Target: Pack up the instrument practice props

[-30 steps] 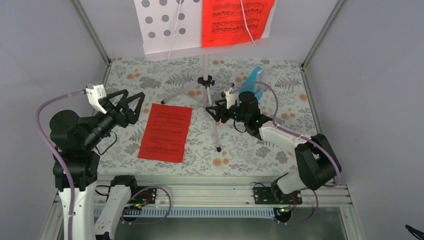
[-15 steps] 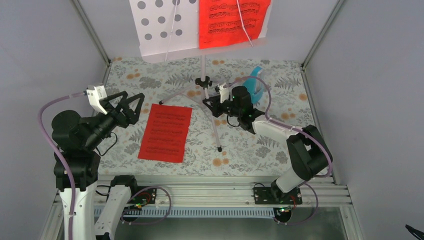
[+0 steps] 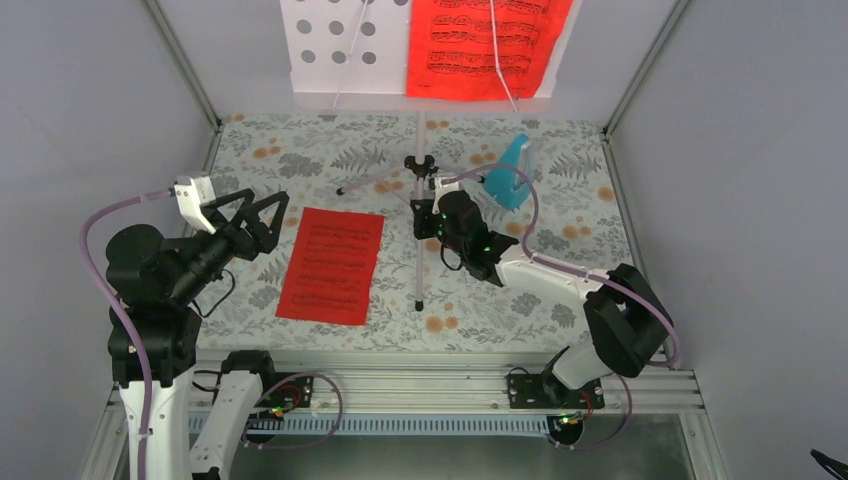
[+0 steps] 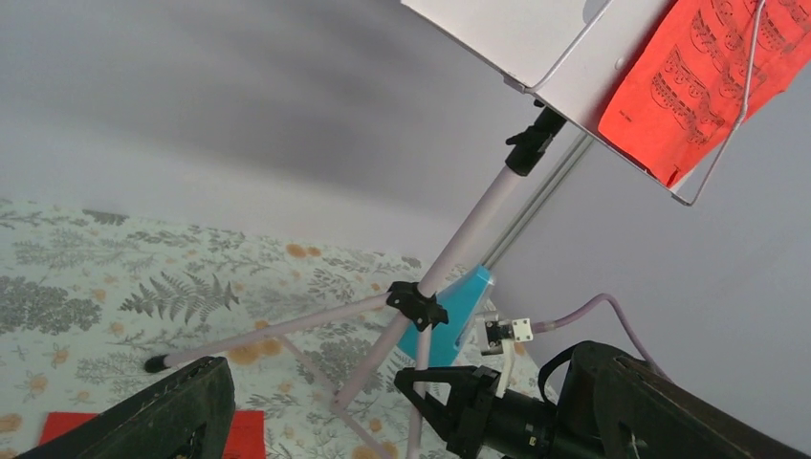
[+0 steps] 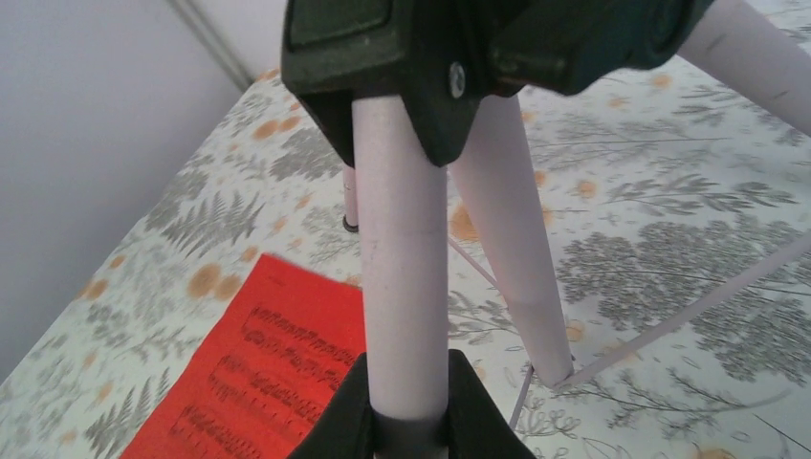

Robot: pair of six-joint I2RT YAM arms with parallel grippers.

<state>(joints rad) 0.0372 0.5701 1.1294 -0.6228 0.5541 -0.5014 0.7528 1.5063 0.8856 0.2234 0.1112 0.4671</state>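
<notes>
The white music stand (image 3: 420, 163) stands at the back middle of the table, its pale perforated desk (image 3: 340, 50) at the top of the overhead view. One red sheet (image 3: 480, 45) rests on that desk; another red sheet (image 3: 332, 265) lies flat on the table. The turquoise metronome (image 3: 505, 175) sits right of the stand. My right gripper (image 3: 425, 215) is shut on the stand's front leg (image 5: 402, 268), just below the black hub (image 5: 430, 57). My left gripper (image 3: 262, 215) hovers open left of the flat sheet, holding nothing, its view facing the stand's pole (image 4: 478, 215).
Grey walls close in the floral table (image 3: 560, 300) on three sides, with metal corner posts (image 3: 640, 70). The stand's two other legs (image 3: 375, 180) spread low over the table. The aluminium rail (image 3: 420, 385) carrying both arm bases runs along the near edge.
My right gripper has closed on the stand's front leg and turned. The stand has turned: its desk has moved right and the front leg now points straight at the near edge.
</notes>
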